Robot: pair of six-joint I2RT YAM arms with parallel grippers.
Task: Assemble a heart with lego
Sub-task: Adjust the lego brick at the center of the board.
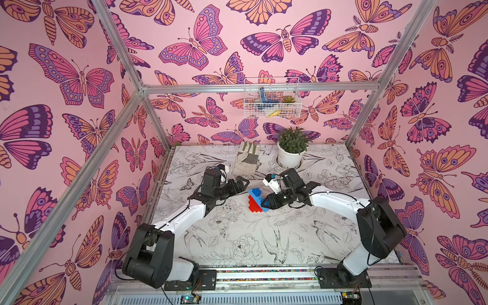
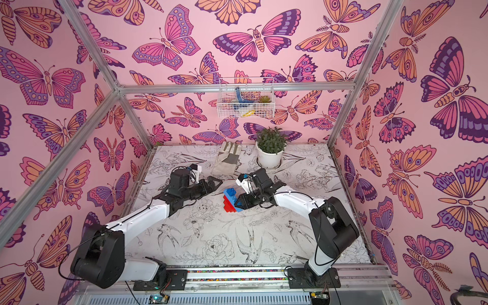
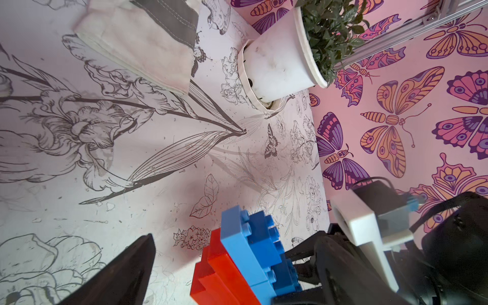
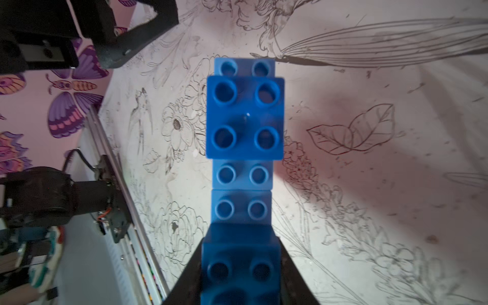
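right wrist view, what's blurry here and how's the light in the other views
Right wrist view: the nearest brick of the heart is out of focus, the printed table sharp, a reddish shadow beside the bricks. Left wrist view: mostly sharp, heart included. Both top views: even light, no glare.

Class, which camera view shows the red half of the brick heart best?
A top view: the heart shows its whole stepped red side, though small. The left wrist view is closer but cuts the red off at the frame edge. The right wrist view shows only blue studs.
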